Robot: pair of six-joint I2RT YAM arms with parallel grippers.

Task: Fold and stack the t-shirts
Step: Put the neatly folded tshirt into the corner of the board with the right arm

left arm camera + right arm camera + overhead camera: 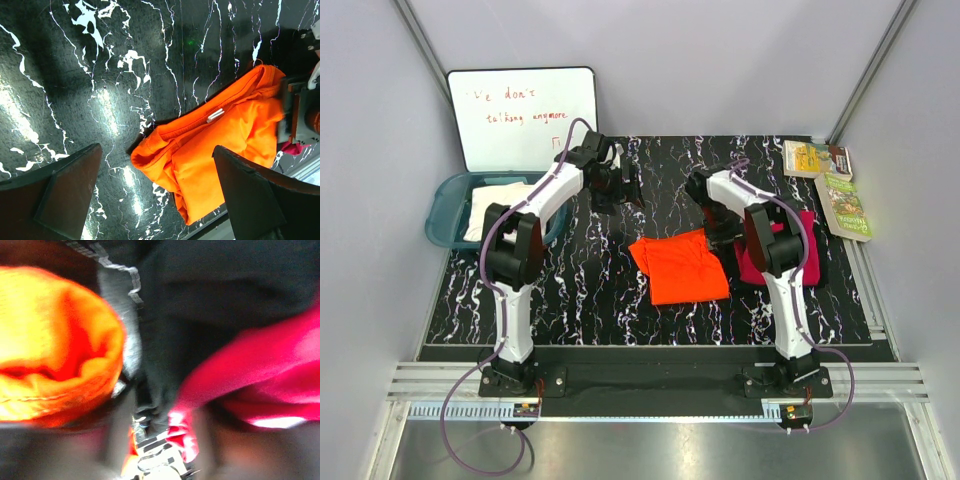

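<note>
Orange t-shirt roughly folded; magenta t-shirt beside it, cream t-shirt in teal tub; magenta one stacked on a black one. Left hand released; right hand grip cannot be told.

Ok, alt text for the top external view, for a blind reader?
A roughly folded orange t-shirt lies centred on a black marbled table, the right hand low at its right edge, beside a magenta t-shirt. The left hand hangs open farther back-left. A cream t-shirt sits in a teal tub at left; booklets lie far right.
</note>
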